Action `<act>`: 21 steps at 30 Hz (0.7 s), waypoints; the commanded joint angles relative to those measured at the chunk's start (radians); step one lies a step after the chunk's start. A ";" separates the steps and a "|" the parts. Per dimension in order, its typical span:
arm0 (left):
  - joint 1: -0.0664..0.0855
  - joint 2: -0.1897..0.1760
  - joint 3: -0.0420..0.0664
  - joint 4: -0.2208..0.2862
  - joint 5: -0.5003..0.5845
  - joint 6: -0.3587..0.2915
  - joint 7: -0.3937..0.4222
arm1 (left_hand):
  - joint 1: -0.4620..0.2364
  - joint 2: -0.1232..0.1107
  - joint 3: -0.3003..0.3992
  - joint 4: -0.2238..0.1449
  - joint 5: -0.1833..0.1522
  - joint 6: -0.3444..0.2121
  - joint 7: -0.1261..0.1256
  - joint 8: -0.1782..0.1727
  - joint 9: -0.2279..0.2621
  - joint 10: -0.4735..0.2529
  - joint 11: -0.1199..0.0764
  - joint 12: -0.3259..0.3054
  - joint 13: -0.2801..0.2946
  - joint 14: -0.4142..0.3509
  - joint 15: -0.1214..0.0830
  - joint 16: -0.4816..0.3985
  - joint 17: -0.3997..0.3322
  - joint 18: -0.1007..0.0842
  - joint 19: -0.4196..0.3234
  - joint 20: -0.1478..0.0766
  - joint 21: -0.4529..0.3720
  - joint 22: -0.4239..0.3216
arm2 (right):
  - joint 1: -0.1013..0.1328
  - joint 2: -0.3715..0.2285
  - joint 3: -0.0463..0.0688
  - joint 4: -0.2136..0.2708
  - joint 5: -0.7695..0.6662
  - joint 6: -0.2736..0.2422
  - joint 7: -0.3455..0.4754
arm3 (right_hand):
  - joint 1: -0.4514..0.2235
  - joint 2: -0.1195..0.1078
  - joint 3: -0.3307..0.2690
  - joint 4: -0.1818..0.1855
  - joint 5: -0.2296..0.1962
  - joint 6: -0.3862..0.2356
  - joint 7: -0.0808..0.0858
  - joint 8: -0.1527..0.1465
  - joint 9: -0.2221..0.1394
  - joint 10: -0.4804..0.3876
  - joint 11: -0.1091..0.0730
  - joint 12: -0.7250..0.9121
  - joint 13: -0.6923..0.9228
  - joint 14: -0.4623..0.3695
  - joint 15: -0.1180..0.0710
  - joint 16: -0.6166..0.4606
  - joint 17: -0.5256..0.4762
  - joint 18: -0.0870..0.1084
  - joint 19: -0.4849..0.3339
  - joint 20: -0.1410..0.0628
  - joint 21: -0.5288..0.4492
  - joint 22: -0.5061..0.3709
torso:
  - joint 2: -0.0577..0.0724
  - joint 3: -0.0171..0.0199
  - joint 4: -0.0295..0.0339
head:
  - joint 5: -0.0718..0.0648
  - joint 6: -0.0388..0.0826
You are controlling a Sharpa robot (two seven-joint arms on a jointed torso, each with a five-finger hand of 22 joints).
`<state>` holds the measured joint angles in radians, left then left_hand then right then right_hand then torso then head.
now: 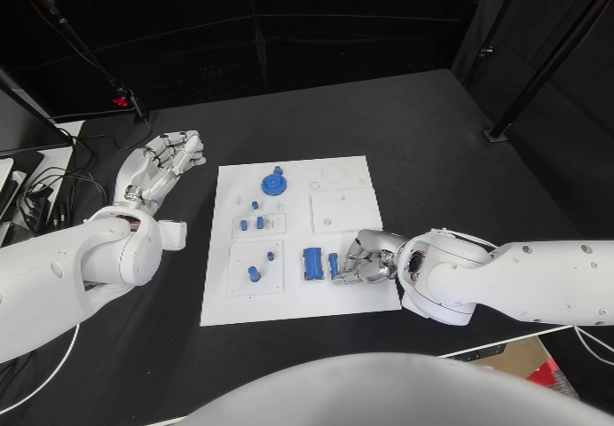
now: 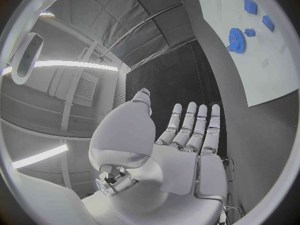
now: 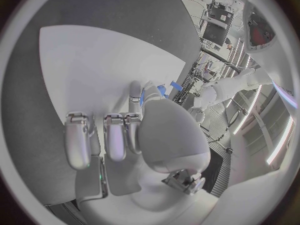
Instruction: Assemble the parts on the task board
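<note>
Blue parts sit scattered on the white task board (image 1: 345, 302), which lies in the middle of the black table (image 1: 435, 133). The right hand (image 1: 364, 258) comes in from the right of the frame and is down at the board's lower middle, its fingers curled over a small blue peg (image 1: 334, 264) just beside a larger blue block (image 1: 312, 261). It appears to be pinching the peg, though the fingers hide the contact, so I cannot tell for sure that the grip is closed. The left hand (image 1: 162, 166) is held open above the table at the upper left, off the board's edge, holding nothing.

The main risk, as I judge it, is the peg slipping or tilting in a shallow pinch, so that it drops or jams at its hole. The curled fingers could also nudge the neighbouring block out of place, and a hard press could shift the loose board.

Counting in the head view: one board, one blue gear (image 1: 274, 184) near the top, one small blue bit just above it, about three small pieces in the middle left, two in the lower left, the block, and the peg. Tiny pieces may be missed.
</note>
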<state>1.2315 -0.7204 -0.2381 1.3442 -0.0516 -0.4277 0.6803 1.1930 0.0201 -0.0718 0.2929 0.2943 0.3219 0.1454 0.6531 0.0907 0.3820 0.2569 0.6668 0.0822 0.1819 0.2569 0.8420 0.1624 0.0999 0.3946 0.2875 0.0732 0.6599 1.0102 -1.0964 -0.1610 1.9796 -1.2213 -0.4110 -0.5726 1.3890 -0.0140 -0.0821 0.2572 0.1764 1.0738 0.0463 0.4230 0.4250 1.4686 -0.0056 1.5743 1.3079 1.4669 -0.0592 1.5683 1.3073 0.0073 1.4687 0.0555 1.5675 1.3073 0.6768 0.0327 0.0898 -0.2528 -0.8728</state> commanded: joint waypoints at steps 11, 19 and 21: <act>0.001 -0.001 0.001 0.002 0.000 0.008 0.053 | 0.003 0.011 -0.007 -0.001 0.007 -0.006 0.149 0.007 -0.002 -0.004 0.001 0.007 -0.002 0.009 0.001 0.007 -0.003 -0.013 -0.004 0.003 0.000 0.002 | -0.001 -0.047 -0.001 0.014 0.044 -0.222 0.186 | -0.049 -0.059 -0.035 0.036 0.016 -0.009 0.009 0.013 0.015 0.102 -0.001 -0.003 0.263 0.104 -0.009 0.002 0.264 -0.007 0.102 -0.009 0.003 0.263 | 0.000 0.0003 -0.0010 | 0.007 0.000; -0.004 0.002 0.001 -0.001 0.000 0.003 0.081 | 0.001 0.008 -0.014 0.000 0.006 -0.010 0.150 0.008 -0.005 -0.010 0.002 0.007 -0.006 0.007 0.000 0.008 -0.009 -0.012 -0.002 0.003 0.001 0.004 | 0.044 -0.079 0.000 -0.038 0.427 -0.315 0.749 | -0.072 -0.038 -0.018 0.032 0.077 -0.098 0.036 -0.016 0.009 0.102 0.019 -0.003 0.263 0.104 0.016 0.002 0.264 0.006 0.066 0.007 -0.040 0.245 | -0.002 0.0000 -0.0014 | 0.016 0.000; -0.007 0.004 0.001 -0.002 0.000 0.003 0.086 | 0.003 0.010 -0.018 -0.001 0.007 0.006 0.142 0.018 -0.004 -0.014 0.001 0.010 -0.009 0.001 0.000 0.008 -0.017 -0.011 -0.002 0.003 0.002 0.003 | 0.052 -0.064 0.000 -0.078 0.496 -0.290 0.874 | -0.043 -0.027 -0.026 0.031 0.067 -0.155 0.063 -0.024 -0.003 0.102 0.048 -0.003 0.263 0.104 0.049 0.002 0.264 0.038 -0.038 0.027 -0.159 0.196 | -0.002 -0.0010 -0.0031 | 0.022 0.000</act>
<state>1.2250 -0.7188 -0.2381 1.3423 -0.0516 -0.4279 0.6803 1.1930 0.0201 -0.0830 0.2931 0.2943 0.3219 0.1454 0.6650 0.0866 0.3744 0.2567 0.6711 0.0744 0.1818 0.2570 0.8458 0.1486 0.1000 0.3946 0.2875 0.0732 0.6631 1.0591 -1.1683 -0.1606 1.9202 -0.9533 -0.6756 -0.0613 1.3306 -0.0475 -0.1038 0.2907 0.2468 0.9454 0.0969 0.4026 0.4282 1.4650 0.0282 1.5743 1.3079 1.4663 -0.0259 1.5683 1.3079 0.0250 1.4562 0.0742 1.4654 1.3073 0.6755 0.0335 0.0892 -0.2371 -0.8728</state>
